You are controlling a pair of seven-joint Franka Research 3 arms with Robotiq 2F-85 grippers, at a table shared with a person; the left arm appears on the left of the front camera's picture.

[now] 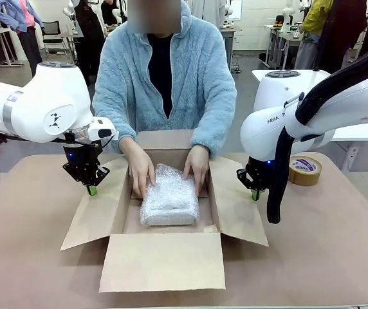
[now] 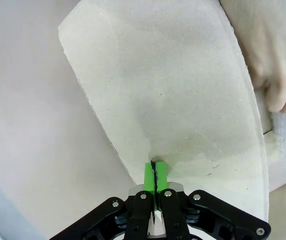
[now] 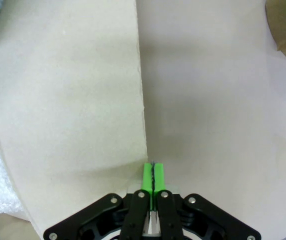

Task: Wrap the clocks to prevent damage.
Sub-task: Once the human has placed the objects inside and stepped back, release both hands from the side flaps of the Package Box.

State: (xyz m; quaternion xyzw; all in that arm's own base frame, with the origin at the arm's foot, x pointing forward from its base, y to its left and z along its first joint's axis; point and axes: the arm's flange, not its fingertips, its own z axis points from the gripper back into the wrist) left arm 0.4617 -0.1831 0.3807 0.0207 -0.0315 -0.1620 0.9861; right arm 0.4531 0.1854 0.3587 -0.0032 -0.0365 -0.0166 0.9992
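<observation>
— Where did we find the clocks relative to the claws?

— We saw them as one bubble-wrapped bundle (image 1: 169,199) on the floor of the open cardboard box (image 1: 165,261), between the two claws and apart from both. The left gripper (image 1: 91,189) hung at the outer edge of the left flap (image 1: 97,215). The right gripper (image 1: 255,193) hung just beyond the right flap (image 1: 239,206). So a flap lay between the bundle and each claw.

— And how did the claws stand?

— We saw both closed narrow. In each wrist view the green pads (image 2: 149,175) were pressed flat together with only a thin dark line between them, and we saw nothing held. The left pads sat right at the flap's edge, but we could not tell whether they touched the cardboard. The right pads stood over the table (image 1: 29,244), just beside their flap.

— Who was touching the bundle, then?

— The person across the table was. One hand (image 1: 141,175) rested against one side of the wrap and the other hand (image 1: 197,168) against the opposite side.

— What did we count?

— We counted one bundle, one box with four flaps folded out, two grippers and two hands. There was also one brown tape roll (image 1: 305,170) on the table, beyond the right gripper and well apart from the box.
</observation>
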